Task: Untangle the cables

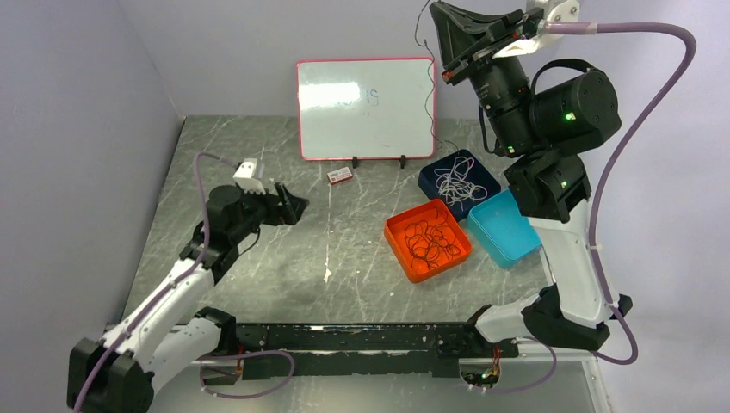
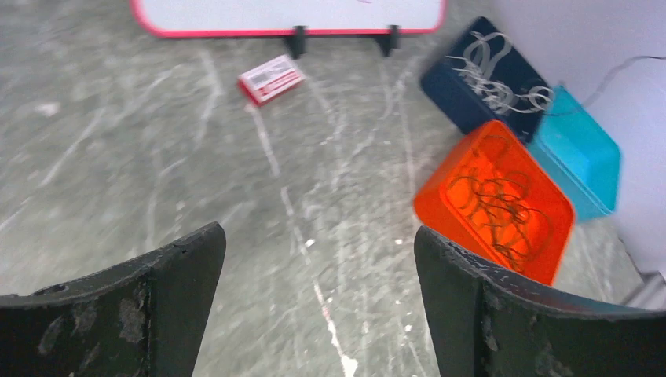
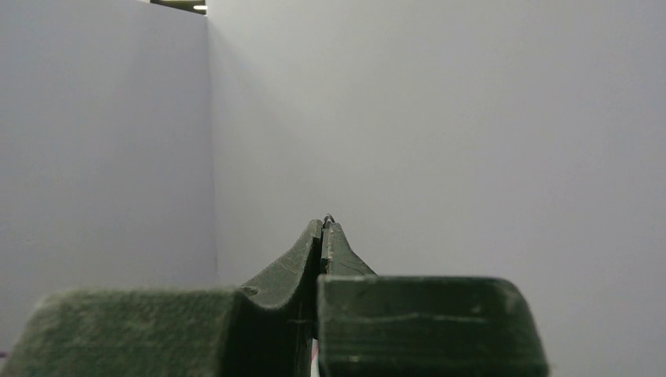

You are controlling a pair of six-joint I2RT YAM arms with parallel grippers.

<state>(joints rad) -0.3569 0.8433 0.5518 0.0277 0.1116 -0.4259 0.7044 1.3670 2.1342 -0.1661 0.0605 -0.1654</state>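
Note:
Black cables (image 1: 428,241) lie in curly loops in the orange bin (image 1: 394,234); white cables (image 1: 456,182) lie in the navy bin (image 1: 435,172). My right gripper (image 1: 435,9) is raised high at the back and shut on one thin black cable (image 1: 428,86), which hangs down in front of the whiteboard toward the navy bin. In the right wrist view the gripper (image 3: 326,223) shows closed tips with a bit of wire (image 3: 328,217) sticking out. My left gripper (image 1: 297,209) is open and empty above the table's left part. It also shows in the left wrist view (image 2: 318,236).
A teal bin (image 1: 504,228) sits to the right of the orange one. A whiteboard (image 1: 366,107) stands at the back, with a small red and white box (image 1: 340,175) in front of it. Walls close in on the left, back and right.

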